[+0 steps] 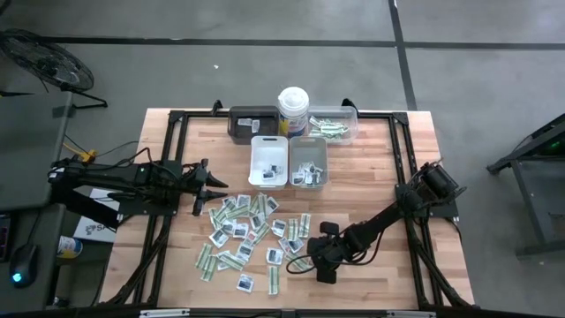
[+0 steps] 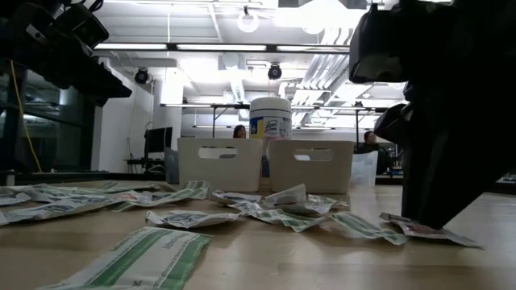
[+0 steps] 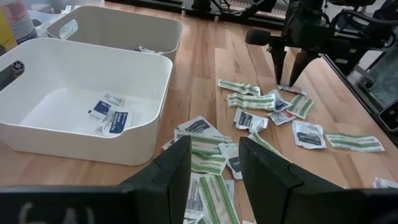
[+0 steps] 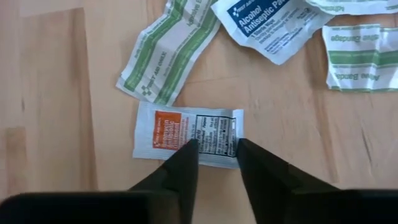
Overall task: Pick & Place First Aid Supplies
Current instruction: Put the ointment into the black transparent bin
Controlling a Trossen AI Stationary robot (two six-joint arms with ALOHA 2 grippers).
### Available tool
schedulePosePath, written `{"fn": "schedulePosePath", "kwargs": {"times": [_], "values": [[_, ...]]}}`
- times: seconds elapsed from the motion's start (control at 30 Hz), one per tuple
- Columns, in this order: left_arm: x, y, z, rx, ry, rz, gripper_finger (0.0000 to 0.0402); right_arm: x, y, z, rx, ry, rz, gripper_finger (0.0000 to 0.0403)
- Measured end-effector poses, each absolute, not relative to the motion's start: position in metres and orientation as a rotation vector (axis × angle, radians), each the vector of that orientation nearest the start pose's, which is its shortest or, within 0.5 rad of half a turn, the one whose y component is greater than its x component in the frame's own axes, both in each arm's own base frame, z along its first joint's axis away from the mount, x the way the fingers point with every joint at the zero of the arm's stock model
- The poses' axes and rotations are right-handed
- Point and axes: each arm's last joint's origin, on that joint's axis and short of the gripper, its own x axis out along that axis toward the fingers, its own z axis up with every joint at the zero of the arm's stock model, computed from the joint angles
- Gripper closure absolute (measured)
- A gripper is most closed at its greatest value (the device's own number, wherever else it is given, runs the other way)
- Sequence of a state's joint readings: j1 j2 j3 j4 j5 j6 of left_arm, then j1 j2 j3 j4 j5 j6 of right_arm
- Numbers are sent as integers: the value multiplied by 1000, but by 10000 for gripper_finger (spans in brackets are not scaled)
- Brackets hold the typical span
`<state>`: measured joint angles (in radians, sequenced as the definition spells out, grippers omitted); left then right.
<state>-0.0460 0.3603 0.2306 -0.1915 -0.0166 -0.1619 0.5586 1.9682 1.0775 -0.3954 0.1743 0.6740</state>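
Observation:
First aid supplies (image 1: 243, 231) lie scattered flat on the wooden table: white sachets and green-and-white strips. My right gripper (image 4: 216, 146) points steeply down at the pile's right edge (image 1: 294, 263), fingers apart. Its tips straddle one half of a white sachet with an orange mark (image 4: 177, 134) that lies flat on the wood. My left gripper (image 3: 214, 168) hangs open above the table, left of the pile (image 1: 219, 187), with nothing between its fingers. My right gripper comes at the orange-marked sachet from above, one fingertip (image 4: 189, 149) on each side of its printed black-and-white panel (image 4: 214, 132). The sachet lies flat on the table. Whether the tips touch it, I cannot tell.
A white tray (image 1: 256, 163) with a few sachets and a grey tray (image 1: 308, 141) stand behind the pile. Farther back are a dark tray (image 1: 252, 124), a white canister (image 1: 292, 110) and a clear tray (image 1: 340, 125). Bare wood lies to the right of my right gripper.

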Motion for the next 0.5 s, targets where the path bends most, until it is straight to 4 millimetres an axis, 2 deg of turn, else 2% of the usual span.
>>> {"fn": "schedulePosePath", "kwargs": {"times": [0.27,0.5], "values": [[115,-5,193,-150,332,-2,269,299,180,101,131,1241,-111,388],[115,-5,192,-150,344,0,269,303,182,102,189,1208,-119,402]]}}
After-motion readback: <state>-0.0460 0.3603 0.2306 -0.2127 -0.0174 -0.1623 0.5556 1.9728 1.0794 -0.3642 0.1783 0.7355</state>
